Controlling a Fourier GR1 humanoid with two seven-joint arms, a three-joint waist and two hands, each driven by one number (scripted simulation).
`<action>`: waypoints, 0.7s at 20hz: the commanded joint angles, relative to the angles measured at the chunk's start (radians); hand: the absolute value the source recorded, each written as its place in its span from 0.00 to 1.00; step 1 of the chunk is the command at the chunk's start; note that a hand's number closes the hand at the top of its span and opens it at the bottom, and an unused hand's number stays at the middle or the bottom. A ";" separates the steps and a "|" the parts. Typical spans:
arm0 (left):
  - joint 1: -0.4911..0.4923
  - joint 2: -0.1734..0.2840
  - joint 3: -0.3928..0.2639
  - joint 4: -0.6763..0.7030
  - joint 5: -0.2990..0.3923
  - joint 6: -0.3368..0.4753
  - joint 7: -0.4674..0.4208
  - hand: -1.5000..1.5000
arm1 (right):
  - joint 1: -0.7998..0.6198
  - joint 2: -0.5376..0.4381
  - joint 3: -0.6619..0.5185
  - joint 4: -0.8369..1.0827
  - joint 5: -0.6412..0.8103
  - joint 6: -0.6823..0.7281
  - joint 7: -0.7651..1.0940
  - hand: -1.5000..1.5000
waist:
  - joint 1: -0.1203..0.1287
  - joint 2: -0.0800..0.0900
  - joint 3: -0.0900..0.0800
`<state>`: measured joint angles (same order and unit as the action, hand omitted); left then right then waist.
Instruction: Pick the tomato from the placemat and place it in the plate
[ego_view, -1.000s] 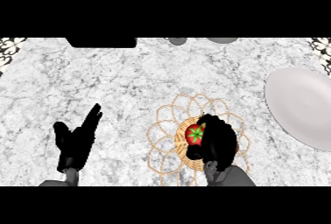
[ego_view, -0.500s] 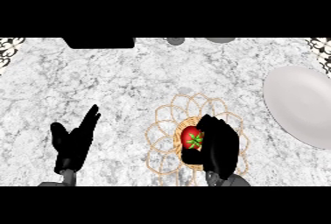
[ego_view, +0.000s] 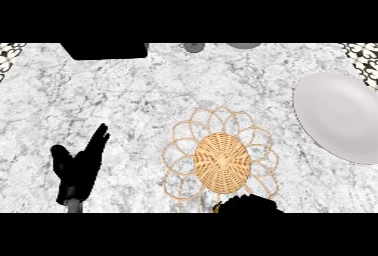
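Note:
The woven placemat (ego_view: 220, 159) with looped edges lies at the counter's middle, and its tan centre is bare. No tomato shows anywhere in the head view. Only the top of my right hand (ego_view: 248, 205) shows, at the lower edge just below the placemat, and whatever it may hold is hidden. The white plate (ego_view: 338, 116) sits at the right edge, with nothing on it. My left hand (ego_view: 77, 169) rests open at the lower left, fingers pointing up, well away from the placemat.
A black box (ego_view: 103, 50) stands at the back left. Two small grey objects (ego_view: 194, 47) sit at the back edge. Patterned mats (ego_view: 363, 52) show in both far corners. The counter (ego_view: 148, 100) is grey marble.
My right hand, which was curled round the tomato on the placemat, has drawn back to the lower edge. The tomato is gone from the placemat and out of sight. The left hand stays put.

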<state>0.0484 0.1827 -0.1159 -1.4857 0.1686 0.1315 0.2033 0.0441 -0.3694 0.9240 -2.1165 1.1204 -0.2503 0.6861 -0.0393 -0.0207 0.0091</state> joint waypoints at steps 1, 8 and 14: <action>0.034 -0.014 -0.007 0.011 0.020 -0.018 0.003 0.50 | 0.175 -0.190 0.014 -0.250 -0.016 -0.155 -0.094 1.00 | -0.013 0.007 -0.006; 0.021 -0.061 -0.058 0.030 -0.037 0.014 -0.012 0.50 | 0.309 -0.318 -0.243 -0.284 -0.262 -0.413 -0.161 1.00 | 0.016 0.023 -0.004; -0.015 -0.054 -0.029 0.032 -0.001 -0.012 0.001 0.50 | 0.277 -0.354 -0.335 -0.223 -0.454 -0.586 -0.233 1.00 | 0.036 0.032 -0.001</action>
<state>0.0426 0.1694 -0.1204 -1.4985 0.1564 0.1233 0.1899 0.3235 -0.6904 0.6576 -2.3045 0.8953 -0.7473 0.4851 -0.0137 -0.0008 0.0134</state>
